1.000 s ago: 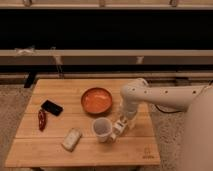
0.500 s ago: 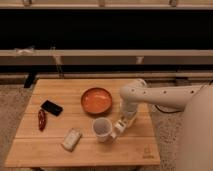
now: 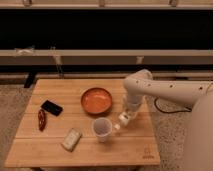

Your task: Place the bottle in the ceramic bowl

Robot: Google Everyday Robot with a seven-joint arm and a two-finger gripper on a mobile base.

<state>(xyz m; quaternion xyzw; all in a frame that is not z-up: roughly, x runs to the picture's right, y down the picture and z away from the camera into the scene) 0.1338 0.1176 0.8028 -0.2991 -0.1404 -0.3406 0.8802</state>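
We are looking at a wooden bench (image 3: pixel 125 150). At its left edge a dark red object (image 3: pixel 41 119) is lying, with a flat black device (image 3: pixel 51 107) just above and to the right of it. Nearer the front, a pale rectangular packet (image 3: pixel 72 139) is lying flat. The ceramic bowl (image 3: pixel 96 100) is sitting near the bench's middle, and a white paper cup (image 3: pixel 102 129) is standing upright in front of it, apart from it. Just right of the cup, the gripper (image 3: pixel 125 118) is hanging low over the bench, well short of the bowl. The bottle (image 3: pixel 120 119) is showing as a whitish shape at its tip. We cannot tell whether the gripper is clamping it. The white arm (image 3: pixel 160 90) is reaching in from the right.
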